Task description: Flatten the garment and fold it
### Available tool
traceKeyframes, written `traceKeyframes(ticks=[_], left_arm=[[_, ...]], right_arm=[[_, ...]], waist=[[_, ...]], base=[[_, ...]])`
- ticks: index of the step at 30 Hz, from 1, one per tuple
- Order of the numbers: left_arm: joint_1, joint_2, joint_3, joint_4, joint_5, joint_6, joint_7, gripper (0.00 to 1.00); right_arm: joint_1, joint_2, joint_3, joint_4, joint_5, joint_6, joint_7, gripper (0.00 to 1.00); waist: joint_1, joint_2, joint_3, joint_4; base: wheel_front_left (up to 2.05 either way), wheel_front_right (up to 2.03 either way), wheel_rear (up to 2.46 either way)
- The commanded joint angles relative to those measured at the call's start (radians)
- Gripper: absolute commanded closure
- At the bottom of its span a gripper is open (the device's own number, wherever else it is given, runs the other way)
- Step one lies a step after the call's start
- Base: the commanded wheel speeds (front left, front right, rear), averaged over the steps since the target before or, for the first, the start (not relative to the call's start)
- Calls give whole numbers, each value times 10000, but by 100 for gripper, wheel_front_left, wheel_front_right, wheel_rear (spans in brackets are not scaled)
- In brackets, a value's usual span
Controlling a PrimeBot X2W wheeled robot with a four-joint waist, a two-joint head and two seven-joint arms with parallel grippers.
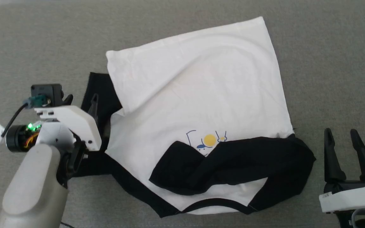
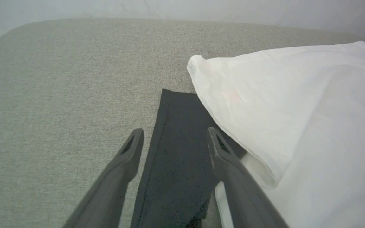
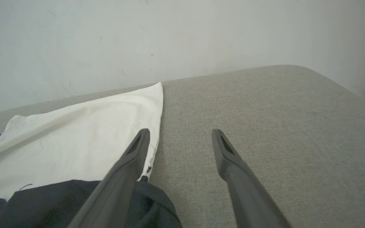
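**Ann:** Nearest in, the right gripper (image 1: pixel 341 130) stands just off the shirt's (image 1: pixel 201 88) right edge. Its fingers are spread, with only grey cushion (image 1: pixel 27 47) between them.

**Bo:** The left gripper (image 2: pixel 175 131) is wide apart too and clamps nothing. A black sleeve (image 2: pixel 176 164) lies flat between its fingers.

**Ann:** The shirt lies across the middle of the cushion, with the black-trimmed neckline (image 1: pixel 214 202) at the near end.

**Bo:** Just past that, the other sleeve (image 1: pixel 233 164) is flopped across the chest. It covers the lower edge of the yellow-and-blue print (image 1: pixel 209 140).

**Ann:** Farther out it's all white body. A left corner is folded in and overlaps the top of the flat sleeve.

**Bo:** The hem lies farthest off, and beyond the cushion's edge is a pale wall (image 3: pixel 169 38).
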Motion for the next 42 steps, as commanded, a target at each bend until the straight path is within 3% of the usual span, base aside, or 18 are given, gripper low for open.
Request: traceKeyframes(ticks=[1, 14, 33, 34, 35, 36, 42], left_arm=[[-197, 23, -19, 108, 92, -58, 33, 0], [-1778, -261, -395, 2144, 230, -322, -25, 0], [-2303, -304, -375, 3781, 205, 72, -191, 0], [-2323, -320, -375, 3823, 173, 50, -185, 47], [-2346, -324, -394, 3856, 160, 17, -181, 69], [-2367, -331, -405, 3872, 133, -40, -203, 100], [-2430, -350, -468, 3995, 6, -249, -219, 100]], right_arm=[[-158, 20, -19, -53, -49, -7, -36, 0], [-313, 20, -71, -209, -167, -7, 17, 0], [-213, 20, -78, -503, -353, -7, 276, 0], [-214, 20, -80, -515, -361, -7, 288, 0], [-216, 20, -87, -526, -370, -7, 299, 0], [-219, 20, -98, -535, -377, -7, 308, 0], [-259, 20, -124, -528, -380, -7, 329, 0]], waist=[[-2, 0, 271, -235], [-2, 0, 829, -354], [-2, 0, 936, -478], [-2, 0, 945, -479], [-2, 0, 955, -479], [-2, 0, 963, -479], [-2, 0, 962, -492]], base=[[0, 0, 0], [0, 0, 0], [0, 0, 0], [0, 0, 0], [0, 0, 0], [0, 0, 0], [0, 0, 0]])
